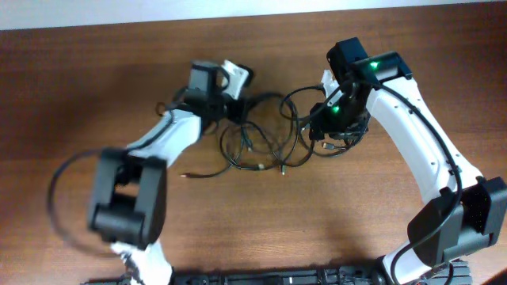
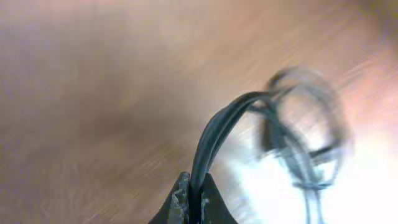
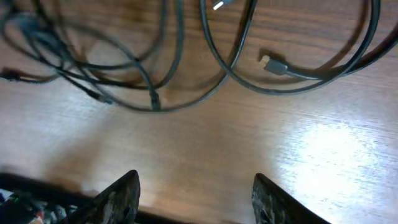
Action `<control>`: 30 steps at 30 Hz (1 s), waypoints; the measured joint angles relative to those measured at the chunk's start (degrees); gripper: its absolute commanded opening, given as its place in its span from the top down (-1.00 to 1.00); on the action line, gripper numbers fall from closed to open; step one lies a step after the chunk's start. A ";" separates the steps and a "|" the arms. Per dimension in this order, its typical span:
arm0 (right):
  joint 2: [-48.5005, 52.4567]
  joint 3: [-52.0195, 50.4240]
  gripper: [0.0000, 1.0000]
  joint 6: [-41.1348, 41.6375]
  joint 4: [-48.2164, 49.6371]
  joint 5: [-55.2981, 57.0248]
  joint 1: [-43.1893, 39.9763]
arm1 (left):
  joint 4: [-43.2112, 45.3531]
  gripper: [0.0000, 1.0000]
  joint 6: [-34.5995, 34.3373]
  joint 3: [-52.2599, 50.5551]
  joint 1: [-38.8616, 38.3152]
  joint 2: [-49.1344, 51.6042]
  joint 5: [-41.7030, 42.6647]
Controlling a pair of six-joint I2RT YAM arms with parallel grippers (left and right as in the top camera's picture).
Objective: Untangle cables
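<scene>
We judge untangling barely begun: thin black flexible cables (image 1: 265,144) lie interlooped on the brown wooden desk (image 1: 79,95); left jaws clench some strands, right jaws released.

Likely a robotics lab: a wood-grain counter (image 1: 63,95) carries a left arm (image 1: 162,134) and a right arm (image 1: 420,134), based along one edge, against a pale wall (image 1: 79,12).
</scene>
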 measured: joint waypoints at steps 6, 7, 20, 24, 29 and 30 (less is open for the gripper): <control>0.00 -0.04 -0.11 -3.52 5.03 -8.15 -0.04 | -6.34 1.00 -7.61 0.24 2.62 -12.31 24.24; 0.00 -0.04 0.13 -3.89 6.08 -9.16 -0.04 | -6.43 1.00 -8.81 0.24 2.62 -12.33 27.74; -3.72 -0.22 0.92 1.75 -2.12 12.41 -3.74 | -18.10 1.00 -10.60 0.44 12.87 -12.85 21.38; -23.69 2.10 0.92 2.75 4.26 13.92 -16.28 | -30.23 1.00 -10.62 0.50 14.53 -12.94 -3.67; -40.28 3.06 0.92 5.77 9.73 12.57 -35.71 | -30.86 1.00 -10.69 0.48 24.35 -13.14 -9.70; -40.52 3.04 0.92 6.16 9.66 12.20 -37.79 | -31.32 1.00 -11.50 0.48 28.37 -13.16 -9.70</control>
